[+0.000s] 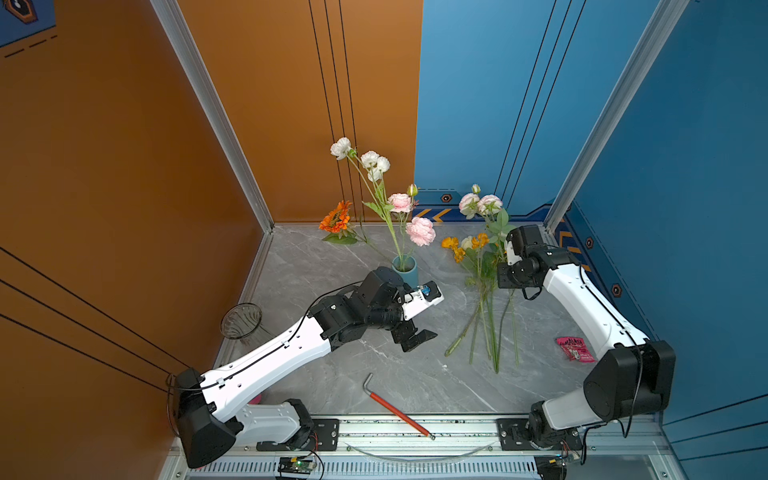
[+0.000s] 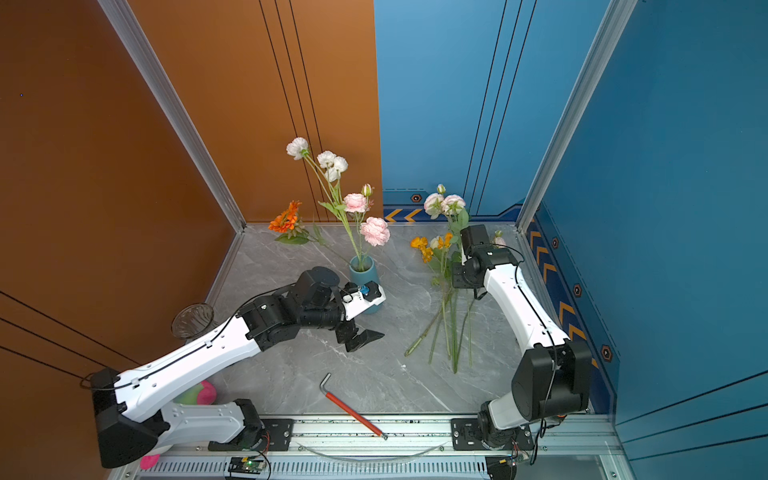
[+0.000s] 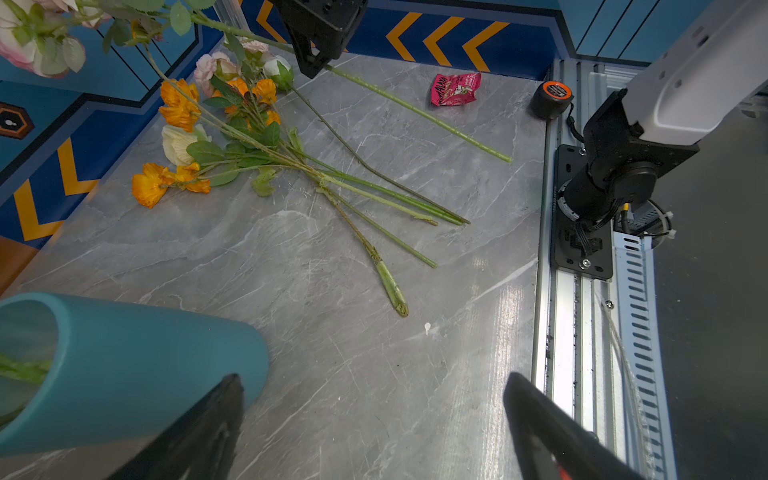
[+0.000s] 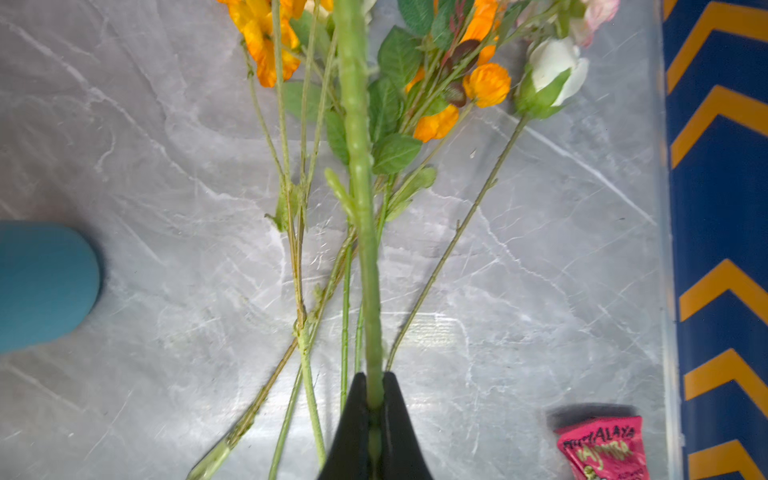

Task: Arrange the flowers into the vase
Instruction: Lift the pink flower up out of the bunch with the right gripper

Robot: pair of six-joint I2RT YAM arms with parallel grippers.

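Green stem [image 4: 361, 208] pinched in right claw [image 4: 375, 376]; left claw [image 3: 372, 377] gapes beside teal vase [image 3: 158, 357].

The pink packet [image 4: 601, 451] lying on the desk [image 4: 561, 270] carries black lettering of which "ALAYA" can be read; the line under it is too blurred to make out. Orange chevron arrows [image 4: 723, 99] run along the dark blue wall strip [image 4: 715, 208].

left claw [image 1: 419, 341] agape | vase [image 1: 405, 267] upright | flowers [image 1: 478, 266] on table [image 1: 353, 382]
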